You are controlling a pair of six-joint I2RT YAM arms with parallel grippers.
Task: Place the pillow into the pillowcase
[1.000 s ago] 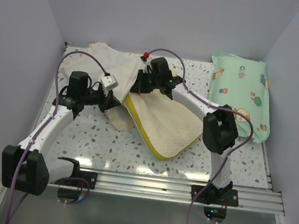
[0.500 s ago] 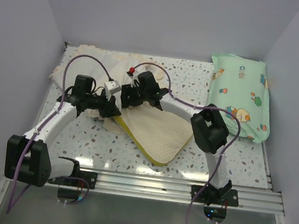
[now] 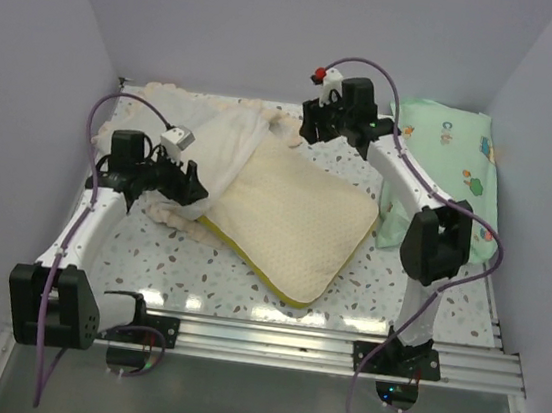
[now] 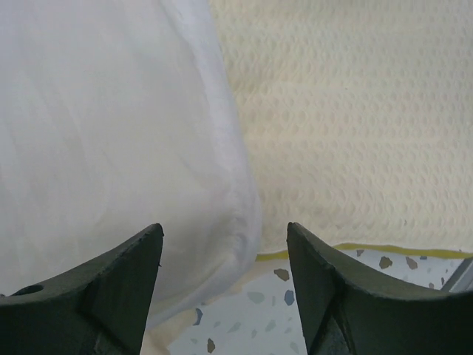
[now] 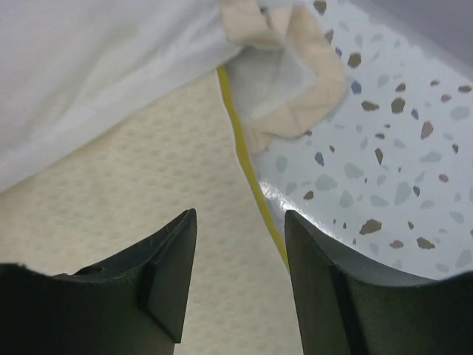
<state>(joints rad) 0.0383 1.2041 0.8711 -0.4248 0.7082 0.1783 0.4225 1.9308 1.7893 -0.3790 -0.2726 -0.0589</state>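
The cream-yellow quilted pillow [image 3: 299,224] lies slanted in the middle of the table, its yellow-edged corner toward the front. The limp pillowcase [image 3: 219,139] lies at the back left and covers the pillow's upper-left end. My left gripper [image 3: 194,188] is open at the case's near edge. In the left wrist view my left gripper [image 4: 224,248] has pillowcase [image 4: 111,133] and pillow [image 4: 355,111] ahead and nothing between its fingers. My right gripper [image 3: 310,132] hangs open above the pillow's back end. In the right wrist view, my right gripper [image 5: 240,229] is over the pillow [image 5: 126,214], the pillowcase [image 5: 96,66] and its ruffled trim [image 5: 299,103].
A mint-green cartoon-print pillow [image 3: 452,168] lies along the right side of the speckled table [image 3: 188,266]. Grey walls close in the left, back and right. A metal rail [image 3: 339,350] runs along the front edge by the arm bases.
Both grippers opened and let go of the pillowcase, which dropped over the pillow's end. The right arm rose and swung back to the right; the left gripper drew back to the left.
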